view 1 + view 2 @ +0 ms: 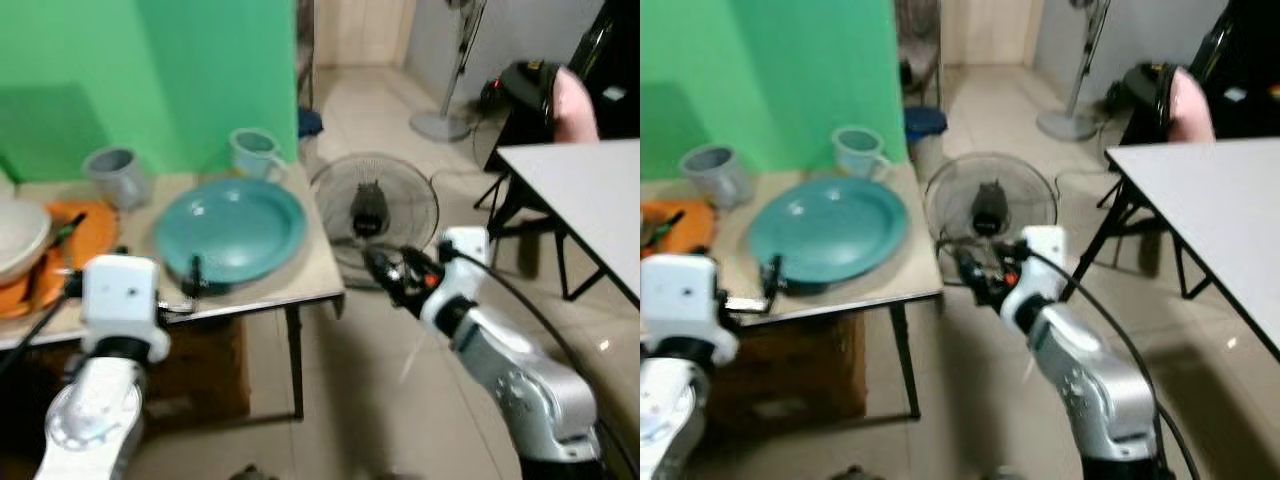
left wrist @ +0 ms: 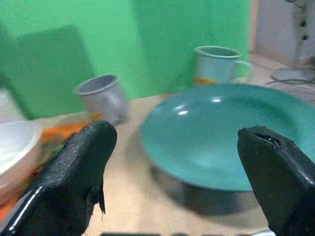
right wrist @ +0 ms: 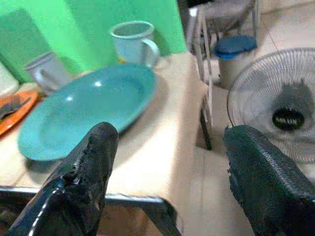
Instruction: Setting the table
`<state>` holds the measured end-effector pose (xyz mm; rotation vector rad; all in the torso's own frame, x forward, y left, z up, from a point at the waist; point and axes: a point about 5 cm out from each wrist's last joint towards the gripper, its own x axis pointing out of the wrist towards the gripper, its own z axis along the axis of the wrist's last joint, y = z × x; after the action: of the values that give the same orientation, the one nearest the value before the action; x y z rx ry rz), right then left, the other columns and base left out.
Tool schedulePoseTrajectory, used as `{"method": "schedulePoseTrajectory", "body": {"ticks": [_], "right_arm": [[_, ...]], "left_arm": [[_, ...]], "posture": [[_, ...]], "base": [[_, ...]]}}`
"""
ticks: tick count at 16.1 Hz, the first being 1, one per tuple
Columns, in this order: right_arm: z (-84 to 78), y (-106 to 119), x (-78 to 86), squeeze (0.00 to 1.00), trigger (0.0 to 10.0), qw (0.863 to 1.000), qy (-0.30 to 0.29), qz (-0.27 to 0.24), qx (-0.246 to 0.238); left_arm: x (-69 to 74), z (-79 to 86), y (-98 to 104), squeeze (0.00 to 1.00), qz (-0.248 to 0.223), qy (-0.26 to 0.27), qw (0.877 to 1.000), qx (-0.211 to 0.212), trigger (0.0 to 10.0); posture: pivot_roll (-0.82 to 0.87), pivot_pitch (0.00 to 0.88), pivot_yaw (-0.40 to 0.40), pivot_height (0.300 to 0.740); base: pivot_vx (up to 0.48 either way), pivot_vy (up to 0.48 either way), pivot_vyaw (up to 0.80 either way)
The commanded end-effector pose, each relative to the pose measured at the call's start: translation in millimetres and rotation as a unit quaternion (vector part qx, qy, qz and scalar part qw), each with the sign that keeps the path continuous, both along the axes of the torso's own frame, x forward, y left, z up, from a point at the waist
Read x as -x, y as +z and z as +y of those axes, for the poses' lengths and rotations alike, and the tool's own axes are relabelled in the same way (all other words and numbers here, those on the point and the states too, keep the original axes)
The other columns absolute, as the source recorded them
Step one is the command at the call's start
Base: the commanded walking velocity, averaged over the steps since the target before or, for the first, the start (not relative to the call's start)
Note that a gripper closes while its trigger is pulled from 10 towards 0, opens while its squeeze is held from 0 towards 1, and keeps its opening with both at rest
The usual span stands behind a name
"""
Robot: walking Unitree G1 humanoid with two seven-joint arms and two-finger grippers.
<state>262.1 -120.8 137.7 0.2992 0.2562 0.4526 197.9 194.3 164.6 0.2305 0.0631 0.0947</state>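
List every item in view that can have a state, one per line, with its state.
Teal plate: upright on the table, empty, not gripped.
Light blue mug: upright behind the plate.
Grey mug: upright, apart from the plate.
Orange plate: flat on the table, dark utensil on it.
Floor fan: tilted back on the floor.
Left gripper: open, facing the teal plate's near rim.
Right gripper: open, off the table's corner.
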Motion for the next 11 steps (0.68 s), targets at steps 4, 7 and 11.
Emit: {"method": "schedulePoseTrajectory", "body": {"ticks": [4,7,11], "right_arm": [[-6.6,-1.3,-1.7,0.0,10.0,1.0,-0.014,0.013,0.001],[-8.7,1.5,-6.9,0.0,10.0,0.999,-0.043,0.009,-0.004],[-4.4,5.3,-12.0,0.0,10.0,0.999,-0.038,-0.002,-0.007]], "left_arm": [[-1.8,-4.5,-0.3,0.0,-0.002,0.003,1.0,0.024,10.0],[-4.2,-4.5,2.4,0.0,-0.012,-0.002,1.0,0.021,10.0],[-6.7,-5.1,3.9,0.0,-0.013,-0.006,0.999,0.029,10.0]], "posture": [[-0.01,0.028,0.007,0.74],[-0.01,0.024,0.01,0.74],[-0.01,0.023,0.011,0.74]], "base": [[0.0,0.166,0.0],[0.0,0.0,0.0],[0.287,0.0,0.0]]}}
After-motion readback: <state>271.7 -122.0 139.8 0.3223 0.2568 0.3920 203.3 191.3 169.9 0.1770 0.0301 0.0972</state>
